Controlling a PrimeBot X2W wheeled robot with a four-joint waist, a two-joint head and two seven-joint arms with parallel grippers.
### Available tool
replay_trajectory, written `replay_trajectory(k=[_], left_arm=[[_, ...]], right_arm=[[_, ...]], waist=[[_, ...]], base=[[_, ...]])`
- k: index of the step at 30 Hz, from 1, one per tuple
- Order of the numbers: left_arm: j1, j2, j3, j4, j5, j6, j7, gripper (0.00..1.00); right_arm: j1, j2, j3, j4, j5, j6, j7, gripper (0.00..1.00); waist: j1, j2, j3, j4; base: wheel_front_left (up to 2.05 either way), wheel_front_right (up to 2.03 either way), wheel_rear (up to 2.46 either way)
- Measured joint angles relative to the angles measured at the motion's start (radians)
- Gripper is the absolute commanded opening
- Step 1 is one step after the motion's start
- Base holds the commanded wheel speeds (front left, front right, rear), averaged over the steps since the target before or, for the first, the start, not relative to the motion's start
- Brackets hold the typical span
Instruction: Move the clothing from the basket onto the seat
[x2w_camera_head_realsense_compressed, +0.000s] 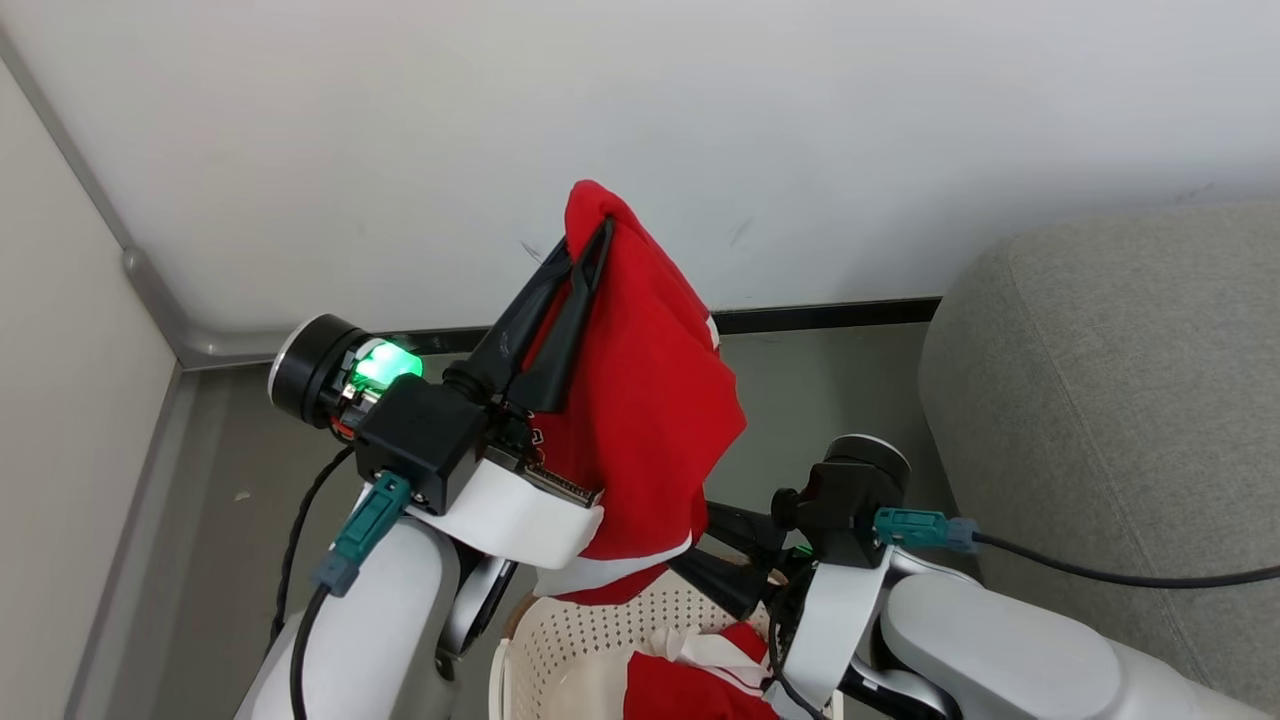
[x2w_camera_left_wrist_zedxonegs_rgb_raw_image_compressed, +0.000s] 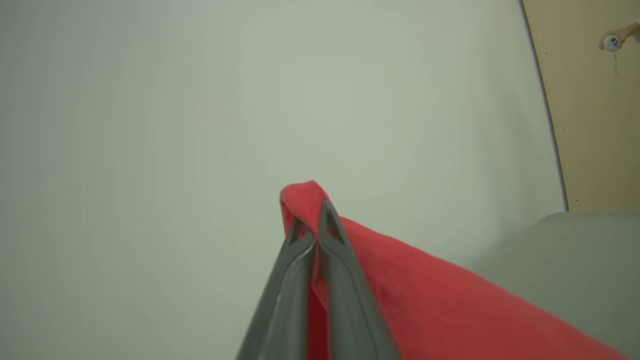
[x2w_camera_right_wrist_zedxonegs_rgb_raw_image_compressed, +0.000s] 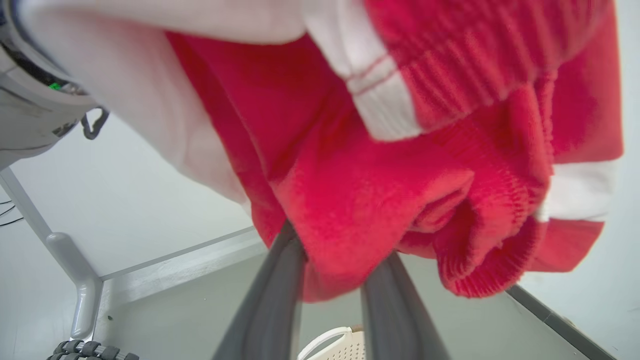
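My left gripper (x2w_camera_head_realsense_compressed: 598, 240) is pinched tight on a fold of the red garment (x2w_camera_head_realsense_compressed: 650, 400) and raised in front of the white wall (x2w_camera_head_realsense_compressed: 800, 120). The cloth hangs from its tips, falls behind my left wrist, and ends in a white-trimmed hem just above the basket (x2w_camera_head_realsense_compressed: 520, 640). My right gripper (x2w_camera_right_wrist_zedxonegs_rgb_raw_image_compressed: 337, 245) sits low beside the basket, with its two fingers (x2w_camera_right_wrist_zedxonegs_rgb_raw_image_compressed: 280, 300) on either side of the garment's lowest bunched fold. The fingers stand narrowly apart and their tips are buried in the fabric, so I cannot tell whether they have a grip. A second red piece with white stripes (x2w_camera_head_realsense_compressed: 690, 690) lies inside the basket. The grey seat (x2w_camera_head_realsense_compressed: 1100, 400) is off to my right, apart from the basket, with no clothing on the part I can see.
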Motion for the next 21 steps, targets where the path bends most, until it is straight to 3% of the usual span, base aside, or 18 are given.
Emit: replay_trajectory(k=[1,2,10,21], left_arm=[[0.0,0.002,0.004,0.004,-0.001,0.0,0.0,0.0],[0.0,0.004,0.007,0.007,-0.001,0.0,0.0,0.0],[0.032,0.024,0.049,0.059,-0.027,0.018,0.004,0.0],[0.108,0.047,0.077,0.124,-0.061,0.019,0.004,0.0]], right_arm=[[-0.006,0.002,0.003,0.005,-0.002,0.0,-0.004,0.02],[-0.011,0.003,0.003,0.01,-0.007,0.0,-0.012,0.0],[-0.025,-0.014,-0.025,0.03,-0.007,0.0,-0.027,0.0],[0.026,-0.057,-0.222,-0.002,0.001,0.0,-0.027,0.0]], waist=[[0.0,0.0,0.001,-0.001],[0.0001,0.0,0.003,-0.002],[0.0001,0.0,0.009,-0.021],[0.0,0.0,0.012,-0.064]], base=[[0.0,0.0,0.0],[0.0,0.0,0.0],[0.0,0.0,0.0],[0.0,0.0,0.0]])
